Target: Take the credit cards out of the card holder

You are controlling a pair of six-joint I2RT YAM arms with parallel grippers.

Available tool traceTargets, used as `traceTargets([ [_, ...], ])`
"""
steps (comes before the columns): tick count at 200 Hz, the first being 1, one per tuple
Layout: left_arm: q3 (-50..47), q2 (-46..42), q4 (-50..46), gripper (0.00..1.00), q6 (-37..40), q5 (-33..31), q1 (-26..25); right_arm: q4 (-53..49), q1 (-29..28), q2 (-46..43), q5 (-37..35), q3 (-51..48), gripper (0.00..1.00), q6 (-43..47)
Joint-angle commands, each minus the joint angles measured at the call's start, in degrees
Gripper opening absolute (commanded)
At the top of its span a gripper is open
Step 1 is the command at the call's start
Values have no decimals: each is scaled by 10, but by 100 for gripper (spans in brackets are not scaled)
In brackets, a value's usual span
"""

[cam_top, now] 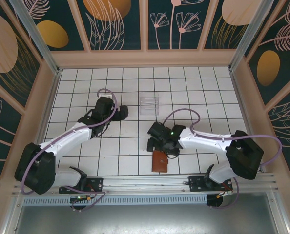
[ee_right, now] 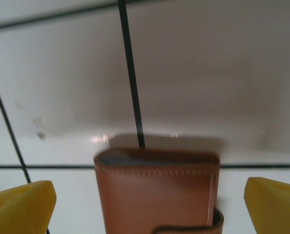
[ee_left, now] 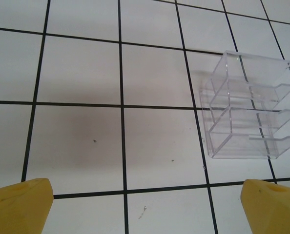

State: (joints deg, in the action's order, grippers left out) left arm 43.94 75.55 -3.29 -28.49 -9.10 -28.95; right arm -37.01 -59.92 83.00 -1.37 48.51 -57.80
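1. Step in hand: approach to the card holder (cam_top: 159, 161), ahead of any grasp; nothing pulled out yet, judging by the closed fold.
2. Card holder (ee_right: 157, 190): flat on the tiled table (cam_top: 86, 161), shut, brown tab wrapped over one edge. Credit cards judged tucked inside, cannot confirm.
3. Right gripper (cam_top: 154, 145) (ee_right: 147, 204): just above the card holder, jaws spread wide, gripping nothing; yellow fingertips (ee_right: 23, 204) either side of the leather, apart from it.
4. Left gripper (cam_top: 121, 113) (ee_left: 145, 204): well apart from the card holder, beyond and left of it, jaws wide, empty, aimed at the clear stand (cam_top: 149, 105) (ee_left: 252, 117).
5. Clear stand: beyond the card holder, well apart.
6. Next move, as a guess: lower right gripper onto the card holder, pinch it, free the tab, open the fold.
7. Likely needs the left gripper brought over to draw cards while the holder is pinned.
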Motion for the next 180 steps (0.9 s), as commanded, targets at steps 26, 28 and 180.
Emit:
traceTargets([
  [26,13,-23,-19,98,12,-18,-2,-21,-53,33,24,-11,99,-70],
  [28,13,-24,-19,99,12,-18,-2,-21,-53,35,25,-11,99,-72],
  [180,-11,-36,-37,98,26,-53,-2,-20,-16,114,8,85,71,-30],
])
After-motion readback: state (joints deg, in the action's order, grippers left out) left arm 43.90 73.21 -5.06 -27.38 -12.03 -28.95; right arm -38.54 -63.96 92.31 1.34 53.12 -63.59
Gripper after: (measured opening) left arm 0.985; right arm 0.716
